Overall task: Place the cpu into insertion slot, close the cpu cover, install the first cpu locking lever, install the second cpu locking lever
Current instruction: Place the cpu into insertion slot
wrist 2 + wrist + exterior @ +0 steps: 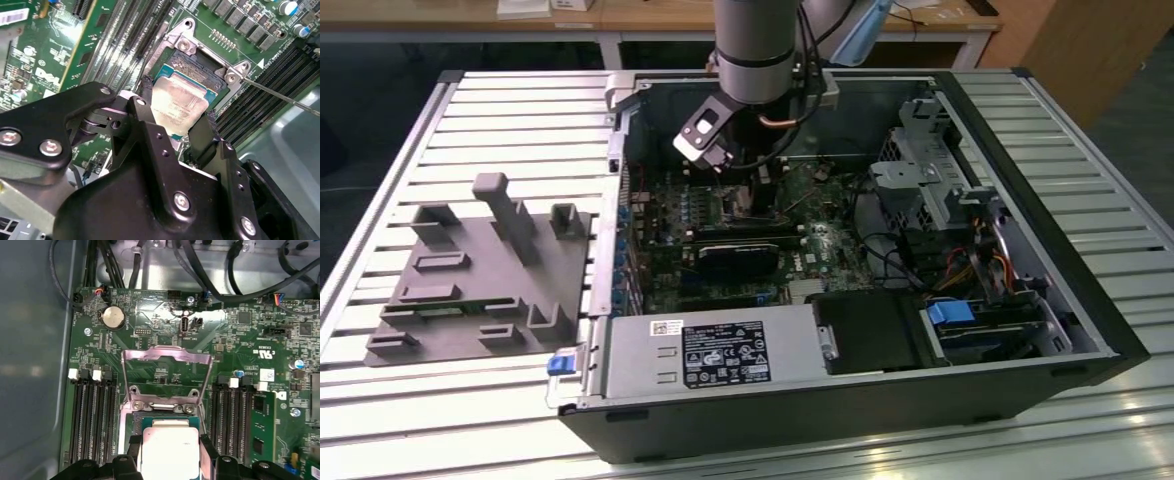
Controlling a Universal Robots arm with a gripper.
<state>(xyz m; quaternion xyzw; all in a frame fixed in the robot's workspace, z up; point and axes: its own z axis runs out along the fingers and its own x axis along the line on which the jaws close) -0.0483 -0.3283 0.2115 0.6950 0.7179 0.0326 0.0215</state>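
Observation:
In both wrist views my gripper [178,99] [170,442] is shut on the cpu [177,105] [170,452], a silver square chip held by two opposite edges between black fingers [146,84]. The chip sits right over the insertion slot [192,64] [146,421], whose dark centre and silver rim show past its far edge. I cannot tell whether it rests in the slot or hovers just above it. The cpu cover [165,354] is swung open beyond the slot. A thin metal lever rod [280,97] sticks out beside the slot. In the exterior view the arm [754,60] reaches down into the open computer case.
Black memory slots [92,420] [232,415] flank the socket on both sides. A coin battery [112,317] and black cables [200,270] lie beyond the cover. In the exterior view a power supply [707,355], a drive cage [934,190] and a grey fixture [480,270] surround the work area.

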